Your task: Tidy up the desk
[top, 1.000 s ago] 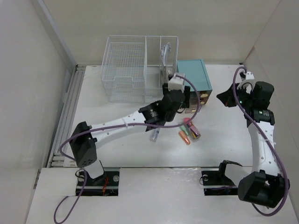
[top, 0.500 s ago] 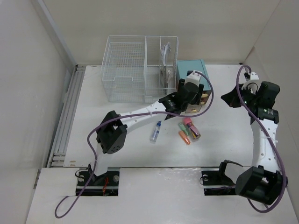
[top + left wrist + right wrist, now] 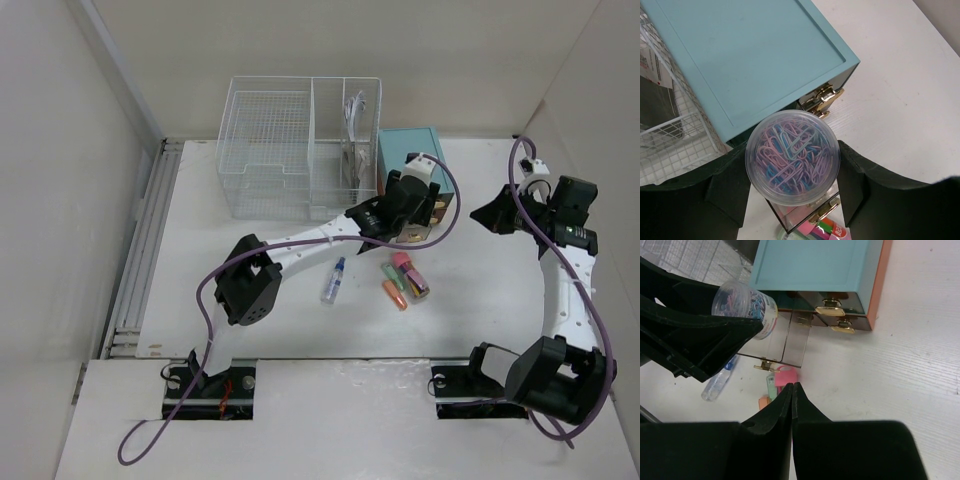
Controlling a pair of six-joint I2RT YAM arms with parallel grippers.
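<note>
Right now your left claw (image 3: 792,174) is clamped on a clear round plastic tub of coloured paper clips (image 3: 792,157), one black finger (image 3: 730,187) pressed against each side of it. You are holding the tub upright above the front edge of the teal box with brown drawers (image 3: 750,55), and the box's see-through brown drawer (image 3: 795,342) stands pulled out beneath it. Your right claw (image 3: 792,387) has its fingers pressed together with nothing between them; it hangs above the bench to the right of the box, apart from it. The large flat matte white bench (image 3: 480,290) spans the whole workspace under both arms. On it, a white wire-mesh basket (image 3: 270,150) stands just left of the box at the back, and a cluster of pink, green and orange markers (image 3: 403,280) and a small clear blue-capped bottle (image 3: 333,282) lie in front of the box.
</note>
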